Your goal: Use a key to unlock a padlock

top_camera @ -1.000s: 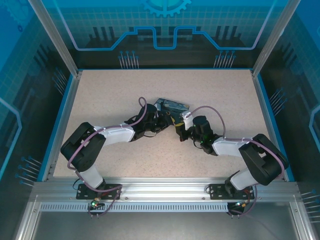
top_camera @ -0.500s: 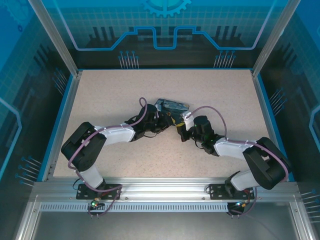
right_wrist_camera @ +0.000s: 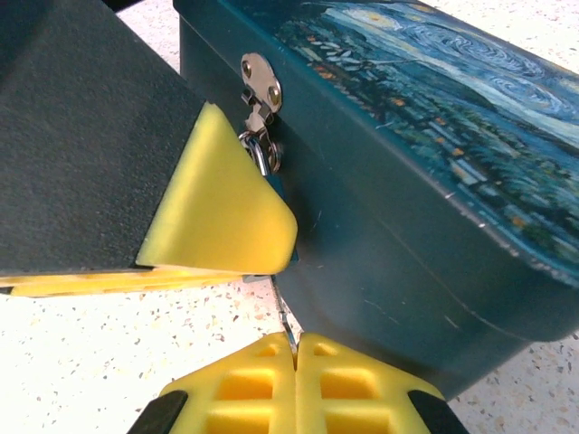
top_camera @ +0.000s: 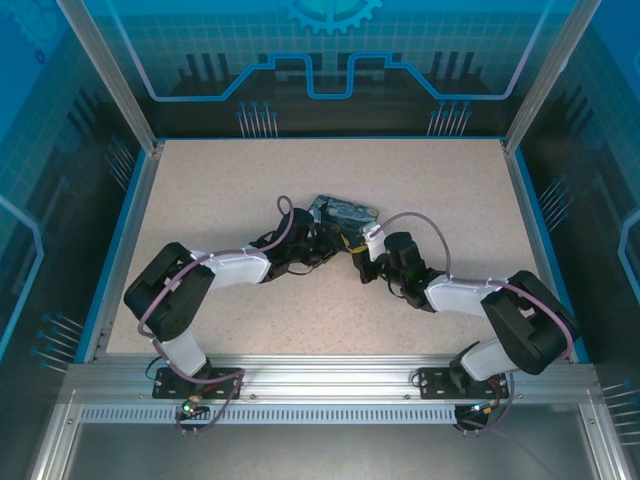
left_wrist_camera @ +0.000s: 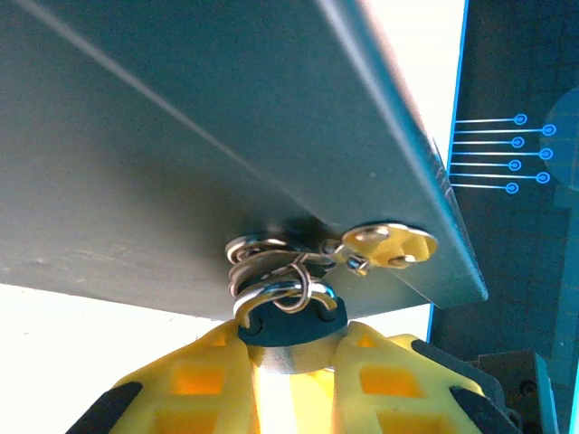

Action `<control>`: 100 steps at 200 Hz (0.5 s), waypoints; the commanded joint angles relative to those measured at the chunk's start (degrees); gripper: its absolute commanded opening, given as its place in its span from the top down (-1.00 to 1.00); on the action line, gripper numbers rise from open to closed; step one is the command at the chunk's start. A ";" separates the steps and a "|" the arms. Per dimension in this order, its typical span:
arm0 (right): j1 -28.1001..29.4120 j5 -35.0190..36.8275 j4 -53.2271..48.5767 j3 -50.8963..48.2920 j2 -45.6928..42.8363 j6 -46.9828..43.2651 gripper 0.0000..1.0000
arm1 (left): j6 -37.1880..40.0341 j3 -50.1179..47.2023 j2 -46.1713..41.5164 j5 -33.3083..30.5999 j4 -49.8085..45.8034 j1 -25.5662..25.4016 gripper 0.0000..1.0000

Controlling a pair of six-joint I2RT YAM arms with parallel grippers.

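In the left wrist view my left gripper (left_wrist_camera: 289, 342) is shut on the padlock (left_wrist_camera: 291, 327), a tiny lock with a dark cap and a shiny body. Its shackle (left_wrist_camera: 282, 291) passes through the wire rings of the hasp (left_wrist_camera: 387, 244) on the dark tin's wall (left_wrist_camera: 181, 163). In the right wrist view my right gripper (right_wrist_camera: 295, 349) is shut on the key (right_wrist_camera: 286, 318), a thin dark blade that runs up under the left gripper's yellow finger (right_wrist_camera: 222, 208), which hides the lock there. From above, both grippers (top_camera: 330, 240) (top_camera: 355, 255) meet at the tin's near side.
The swirl-printed tin box (top_camera: 342, 210) stands mid-table, its painted lid (right_wrist_camera: 434, 81) beside my right fingers. The speckled tabletop (top_camera: 230, 180) has a blue rim, with frame posts at the back corners. The two arms converge close together in front of the tin.
The right arm's elbow has swung slightly out and back. Both grippers and the tin have stayed almost where they were.
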 commanded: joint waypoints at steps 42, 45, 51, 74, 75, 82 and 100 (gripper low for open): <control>1.07 2.55 10.04 1.52 -1.32 0.24 1.00 | -4.52 0.46 0.61 5.71 -1.74 -1.17 1.00; 1.05 2.58 10.16 1.42 -1.35 0.22 1.00 | -4.56 0.46 0.55 5.66 -1.72 -1.17 1.00; 1.05 2.66 10.19 1.43 -1.45 0.16 1.00 | -4.67 0.39 0.52 5.70 -1.70 -1.22 1.00; 1.05 2.09 10.69 0.98 -1.86 -0.05 1.00 | -4.98 0.21 0.44 5.82 -2.01 -1.26 1.00; 1.05 2.08 10.71 0.94 -1.88 0.00 1.00 | -4.98 0.24 0.44 5.80 -1.98 -1.28 1.00; 1.05 1.60 10.80 0.69 -2.13 0.04 1.00 | -5.15 0.21 0.44 5.88 -1.96 -1.17 1.00; 1.05 0.28 11.40 0.05 -2.50 0.29 1.00 | -5.58 0.23 0.42 5.97 -1.77 -1.18 1.00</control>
